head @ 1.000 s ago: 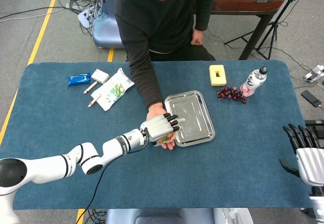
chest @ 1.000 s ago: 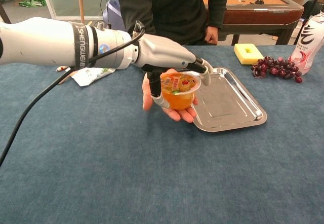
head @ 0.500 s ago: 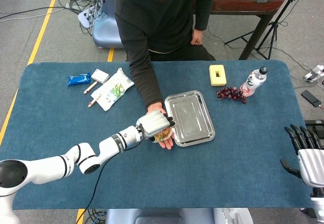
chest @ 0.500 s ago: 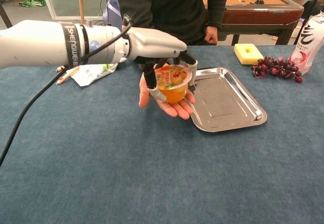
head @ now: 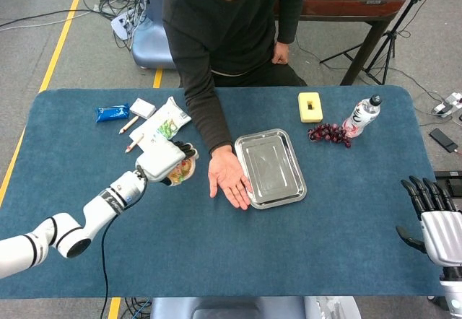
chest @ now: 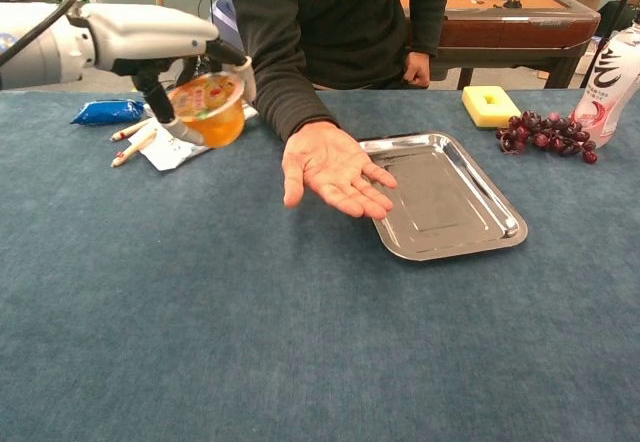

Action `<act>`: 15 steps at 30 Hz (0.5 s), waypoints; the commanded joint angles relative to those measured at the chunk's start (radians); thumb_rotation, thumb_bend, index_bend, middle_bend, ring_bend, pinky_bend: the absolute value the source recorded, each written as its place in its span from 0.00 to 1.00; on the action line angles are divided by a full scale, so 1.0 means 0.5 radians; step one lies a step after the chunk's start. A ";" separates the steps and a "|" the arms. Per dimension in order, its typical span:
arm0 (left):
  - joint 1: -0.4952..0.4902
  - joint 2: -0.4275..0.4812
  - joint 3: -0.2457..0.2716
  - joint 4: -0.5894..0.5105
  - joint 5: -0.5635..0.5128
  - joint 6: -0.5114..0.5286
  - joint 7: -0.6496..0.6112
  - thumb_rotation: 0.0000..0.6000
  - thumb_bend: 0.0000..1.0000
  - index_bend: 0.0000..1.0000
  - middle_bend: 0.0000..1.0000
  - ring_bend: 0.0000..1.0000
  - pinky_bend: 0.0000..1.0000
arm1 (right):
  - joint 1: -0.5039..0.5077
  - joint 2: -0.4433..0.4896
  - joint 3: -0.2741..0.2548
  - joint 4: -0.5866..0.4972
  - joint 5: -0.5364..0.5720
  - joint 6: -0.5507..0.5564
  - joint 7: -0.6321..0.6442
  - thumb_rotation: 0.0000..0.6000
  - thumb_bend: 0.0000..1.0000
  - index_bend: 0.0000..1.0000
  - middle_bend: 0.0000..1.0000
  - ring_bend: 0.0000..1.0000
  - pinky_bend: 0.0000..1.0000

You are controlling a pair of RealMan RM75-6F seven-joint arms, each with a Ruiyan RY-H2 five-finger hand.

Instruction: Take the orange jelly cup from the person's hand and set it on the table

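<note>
**Jelly cup in my left hand, held above the table**

My left hand [chest: 150, 37] grips the orange jelly cup [chest: 209, 109], fingers [head: 182, 148] wrapped around its rim and side. From the chest view the cup is tilted, lid facing partly toward me, and it is clear of the blue table [chest: 250, 342]. From the head view it sits over the table's left part, just beside a white snack packet [head: 163, 130] and two pencils [head: 131, 134].

The person's hand [chest: 330, 169] lies palm up, empty, well apart from the cup, its fingertips over the edge of a metal tray [chest: 460, 212].

My right hand [head: 435, 221] is at the table's far right edge, fingers spread, holding nothing.

Past the tray: a yellow sponge [chest: 490, 105], grapes [chest: 545, 132] and a bottle [chest: 610, 80].
</note>
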 commanded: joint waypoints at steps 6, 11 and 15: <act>0.117 -0.043 0.082 0.021 -0.295 -0.044 0.320 1.00 0.20 0.48 0.32 0.43 0.74 | 0.008 0.001 -0.003 -0.018 -0.014 -0.008 -0.020 1.00 0.19 0.09 0.08 0.01 0.09; 0.141 -0.175 0.098 0.092 -0.435 -0.043 0.490 1.00 0.20 0.47 0.32 0.43 0.72 | 0.006 0.012 -0.004 -0.031 -0.012 -0.006 -0.033 1.00 0.19 0.09 0.07 0.01 0.09; 0.150 -0.269 0.113 0.161 -0.524 -0.063 0.584 1.00 0.20 0.46 0.32 0.43 0.72 | 0.005 0.015 -0.006 -0.036 -0.015 -0.005 -0.034 1.00 0.19 0.09 0.07 0.01 0.09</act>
